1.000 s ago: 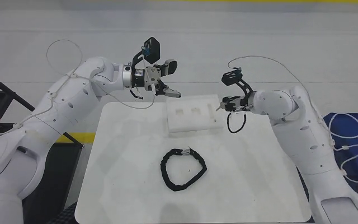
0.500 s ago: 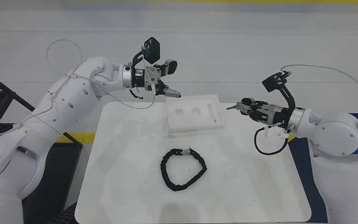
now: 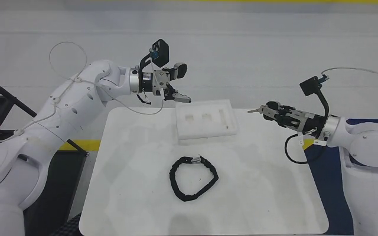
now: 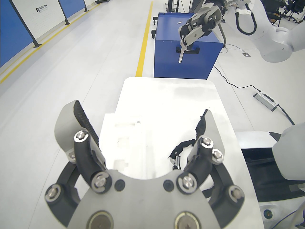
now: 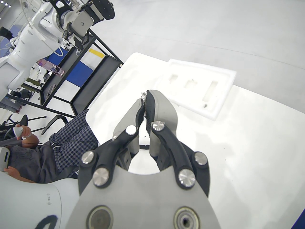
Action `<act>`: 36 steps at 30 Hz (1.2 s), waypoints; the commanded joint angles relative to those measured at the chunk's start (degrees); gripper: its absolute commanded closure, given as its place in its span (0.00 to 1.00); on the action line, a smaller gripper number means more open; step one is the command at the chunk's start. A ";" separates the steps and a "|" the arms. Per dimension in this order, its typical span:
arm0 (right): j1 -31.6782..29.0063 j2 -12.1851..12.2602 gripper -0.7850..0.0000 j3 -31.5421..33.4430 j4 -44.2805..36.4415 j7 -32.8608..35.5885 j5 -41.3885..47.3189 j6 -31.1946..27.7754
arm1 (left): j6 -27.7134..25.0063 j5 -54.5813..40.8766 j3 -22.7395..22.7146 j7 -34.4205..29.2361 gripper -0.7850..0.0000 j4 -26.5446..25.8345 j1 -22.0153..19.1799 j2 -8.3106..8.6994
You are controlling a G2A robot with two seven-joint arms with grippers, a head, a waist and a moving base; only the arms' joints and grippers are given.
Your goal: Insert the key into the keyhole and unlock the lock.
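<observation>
Key (image 4: 180, 54) pinched in closed jaws of right gripper (image 3: 263, 110), blade sticking out past fingertips, in the air just off far right corner of table (image 3: 136, 194); chain lock (image 3: 193, 177) flat mid-table, well apart from key; foam tray (image 3: 205, 122) between lock and far edge; left gripper (image 4: 140, 117) spread wide, empty, above far edge near tray.

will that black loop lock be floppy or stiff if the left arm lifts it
Probably floppy: the lock lies in an uneven loop, like a sleeved chain, so it would likely sag. Its fabric-looking cover should grip well.
</observation>
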 commanded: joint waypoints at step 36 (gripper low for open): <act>0.00 0.00 1.00 0.00 0.00 0.00 -0.01 0.00 | 0.00 47.72 3.43 22.71 0.00 12.62 17.64 -10.26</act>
